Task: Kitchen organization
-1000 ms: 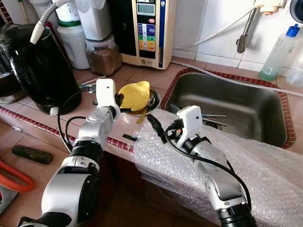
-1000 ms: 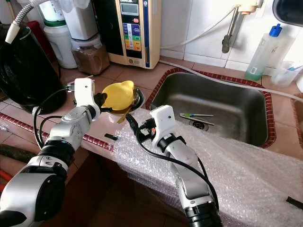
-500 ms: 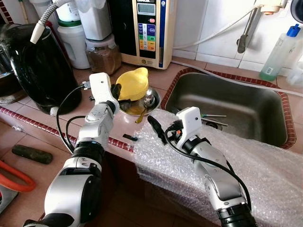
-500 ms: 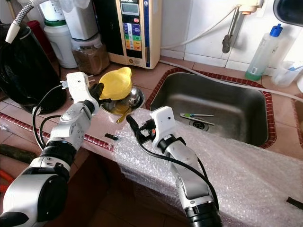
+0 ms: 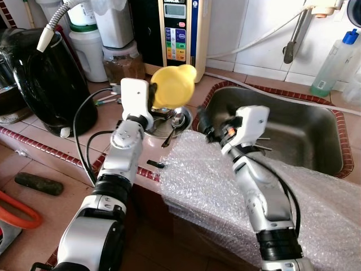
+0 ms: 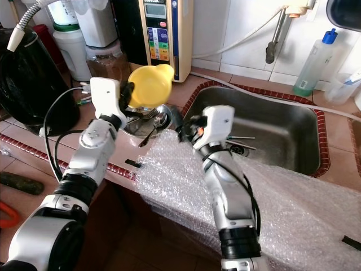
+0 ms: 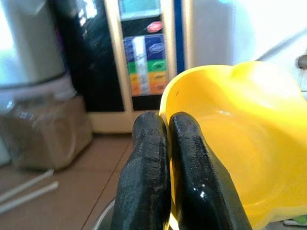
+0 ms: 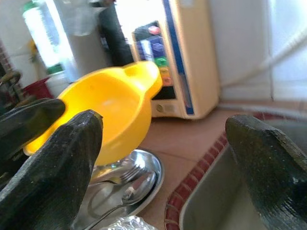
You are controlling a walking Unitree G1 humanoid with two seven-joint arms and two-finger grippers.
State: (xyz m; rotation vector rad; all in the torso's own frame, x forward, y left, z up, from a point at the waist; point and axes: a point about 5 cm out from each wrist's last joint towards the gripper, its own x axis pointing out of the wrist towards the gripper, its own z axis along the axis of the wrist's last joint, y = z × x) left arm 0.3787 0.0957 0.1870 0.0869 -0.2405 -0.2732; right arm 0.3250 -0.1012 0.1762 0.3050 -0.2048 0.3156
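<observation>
The left pincer (image 5: 153, 95) is clamped on the rim of a yellow bowl (image 5: 172, 86), holding it tilted in the air above a steel dish (image 5: 169, 121) of cutlery on the tiled surface (image 5: 107, 116). The right pincer (image 5: 204, 125) gapes wide, holding nothing, beside the sink (image 5: 271, 121). The panel writing on the cream appliance (image 5: 179, 34) behind is unreadable.

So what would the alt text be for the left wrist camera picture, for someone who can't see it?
Two black fingers of the robot's left gripper pinch the rim of a yellow plastic bowl, held above a tiled counter. Behind, out of focus, stand a cream appliance with coloured buttons and a jar of brown powder.
</observation>
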